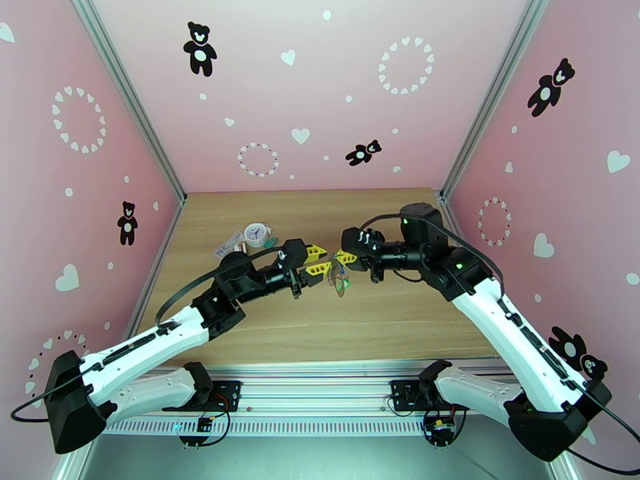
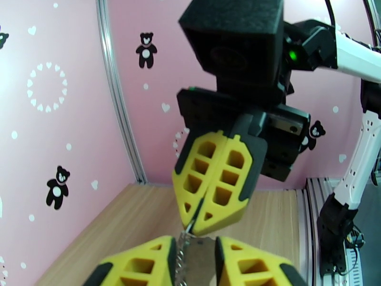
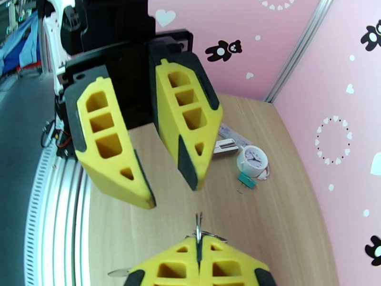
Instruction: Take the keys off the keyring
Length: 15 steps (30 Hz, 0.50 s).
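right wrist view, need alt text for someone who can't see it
The right claw, at the bottom edge, is shut on a thin metal ring, facing the open left claw above a wooden table with a small white clock.

Wooden table [image 1: 384, 326]; white clock charm [image 1: 257, 232], teal clip [image 3: 246, 180] lying far-left; flat strip [image 1: 230, 244] beside, perhaps label.

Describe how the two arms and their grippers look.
Both the left arm and right arm have white links and black joints. A black cable loops along each. Small green lights glow on the right arm. The left gripper and right gripper carry tapered yellow fingers with cut-out windows and black edging.
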Available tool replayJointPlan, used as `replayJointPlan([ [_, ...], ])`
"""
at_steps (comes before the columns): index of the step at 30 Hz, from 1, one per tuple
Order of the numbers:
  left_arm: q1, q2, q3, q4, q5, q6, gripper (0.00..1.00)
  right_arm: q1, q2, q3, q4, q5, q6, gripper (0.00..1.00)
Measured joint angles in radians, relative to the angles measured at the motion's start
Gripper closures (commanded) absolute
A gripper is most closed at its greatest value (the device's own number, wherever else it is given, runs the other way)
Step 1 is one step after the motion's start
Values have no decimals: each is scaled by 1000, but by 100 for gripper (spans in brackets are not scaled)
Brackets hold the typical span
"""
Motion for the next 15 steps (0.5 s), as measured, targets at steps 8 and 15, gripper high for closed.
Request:
replayJointPlan([
  [8, 0, -9, 14, -167, -34, 85, 69, 26, -2, -34, 19, 80, -121, 100],
  [15, 0, -4, 29, -182, -60, 131, 70, 33, -7, -40, 19, 89, -175, 100],
])
